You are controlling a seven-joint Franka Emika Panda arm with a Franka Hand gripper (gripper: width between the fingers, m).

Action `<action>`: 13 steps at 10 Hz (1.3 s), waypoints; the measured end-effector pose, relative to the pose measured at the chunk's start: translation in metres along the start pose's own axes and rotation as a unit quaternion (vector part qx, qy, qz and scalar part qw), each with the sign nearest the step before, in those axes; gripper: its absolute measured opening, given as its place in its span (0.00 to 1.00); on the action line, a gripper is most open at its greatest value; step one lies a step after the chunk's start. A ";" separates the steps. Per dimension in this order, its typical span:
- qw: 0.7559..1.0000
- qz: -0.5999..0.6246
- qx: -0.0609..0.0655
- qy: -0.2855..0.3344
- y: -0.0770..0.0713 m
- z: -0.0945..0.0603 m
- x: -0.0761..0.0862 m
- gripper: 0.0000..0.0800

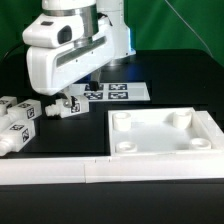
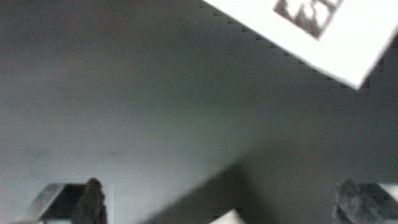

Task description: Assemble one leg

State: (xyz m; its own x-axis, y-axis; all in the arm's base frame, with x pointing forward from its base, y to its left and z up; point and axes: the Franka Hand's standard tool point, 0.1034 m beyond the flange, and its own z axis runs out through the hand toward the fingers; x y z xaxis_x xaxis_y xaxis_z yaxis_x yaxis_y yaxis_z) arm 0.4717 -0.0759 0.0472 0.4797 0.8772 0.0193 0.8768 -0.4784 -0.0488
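Several small white legs with black-and-white tags lie on the black table at the exterior view's left: one (image 1: 70, 104) right under my hand, two (image 1: 27, 110) beside it, and one (image 1: 14, 136) nearer the front. My gripper (image 1: 67, 96) hangs just above the first leg. In the wrist view the gripper (image 2: 217, 206) is open, with its fingers (image 2: 71, 202) wide apart and mostly bare table between them. A small white tip (image 2: 228, 218) shows at the frame edge between the jaws. I cannot tell what it is.
The wide white square panel (image 1: 165, 150) with round corner sockets lies at the exterior view's right. The marker board (image 1: 116, 92) lies behind my hand, and its corner shows in the wrist view (image 2: 320, 35). A long white wall (image 1: 100, 170) runs along the front.
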 end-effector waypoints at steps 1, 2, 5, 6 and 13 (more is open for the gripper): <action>0.999 -0.052 0.001 -0.004 -0.009 0.005 -0.012 0.81; 0.995 -0.101 -0.007 -0.008 -0.013 0.009 -0.023 0.81; 0.990 -0.140 -0.011 -0.017 -0.034 0.028 -0.037 0.81; 0.989 -0.145 -0.004 -0.021 -0.038 0.035 -0.037 0.81; 0.989 -0.145 0.006 -0.024 -0.042 0.044 -0.039 0.55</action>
State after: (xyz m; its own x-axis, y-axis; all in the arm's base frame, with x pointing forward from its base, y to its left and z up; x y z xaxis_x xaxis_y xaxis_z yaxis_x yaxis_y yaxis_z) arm 0.4151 -0.0884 0.0049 0.2057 0.9785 -0.0127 0.9767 -0.2061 -0.0602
